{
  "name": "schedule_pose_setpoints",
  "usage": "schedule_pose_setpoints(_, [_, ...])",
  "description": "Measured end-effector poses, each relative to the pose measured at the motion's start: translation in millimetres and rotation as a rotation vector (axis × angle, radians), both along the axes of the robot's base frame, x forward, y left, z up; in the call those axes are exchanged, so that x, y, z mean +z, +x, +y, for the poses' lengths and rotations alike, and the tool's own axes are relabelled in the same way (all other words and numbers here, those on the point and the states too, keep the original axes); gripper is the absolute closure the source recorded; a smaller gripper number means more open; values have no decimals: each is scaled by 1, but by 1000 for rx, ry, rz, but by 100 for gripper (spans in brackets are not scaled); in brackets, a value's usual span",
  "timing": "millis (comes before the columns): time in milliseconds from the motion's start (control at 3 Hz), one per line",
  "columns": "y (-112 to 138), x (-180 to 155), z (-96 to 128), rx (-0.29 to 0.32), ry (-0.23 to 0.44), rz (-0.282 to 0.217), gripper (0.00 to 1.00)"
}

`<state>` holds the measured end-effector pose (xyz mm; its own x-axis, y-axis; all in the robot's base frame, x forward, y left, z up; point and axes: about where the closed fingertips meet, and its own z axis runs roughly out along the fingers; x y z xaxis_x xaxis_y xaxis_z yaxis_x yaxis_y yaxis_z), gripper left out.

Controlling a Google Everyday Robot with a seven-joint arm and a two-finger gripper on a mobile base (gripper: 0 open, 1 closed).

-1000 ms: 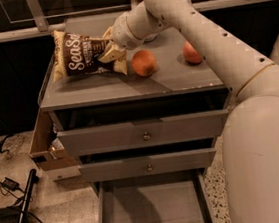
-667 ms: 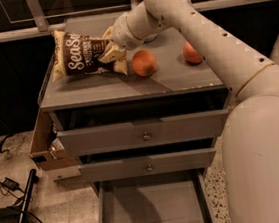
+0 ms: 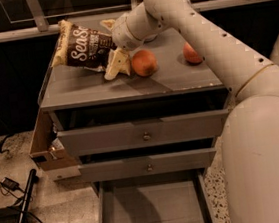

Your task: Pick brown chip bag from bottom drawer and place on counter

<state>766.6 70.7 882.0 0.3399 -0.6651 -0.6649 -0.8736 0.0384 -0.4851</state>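
Note:
The brown chip bag [image 3: 79, 47] with white lettering lies tilted over the back left part of the grey counter [image 3: 176, 79]. My gripper [image 3: 109, 44] is at the bag's right end, with a cream finger [image 3: 116, 64] in front of it and another behind it, wide open. The bottom drawer [image 3: 153, 210] is pulled open below the two knobbed drawer fronts, and its flat grey floor is bare.
Two orange round fruits [image 3: 144, 62] [image 3: 192, 53] sit on the counter right of the gripper. A cardboard box [image 3: 45, 144] hangs at the cabinet's left side. Cables [image 3: 9, 183] and a black pole [image 3: 23, 215] lie on the floor at left. My arm fills the right side.

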Motion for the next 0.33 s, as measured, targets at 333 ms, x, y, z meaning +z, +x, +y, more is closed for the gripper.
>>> schedule_pose_setpoints(333, [0,0,0,0,0,0,0])
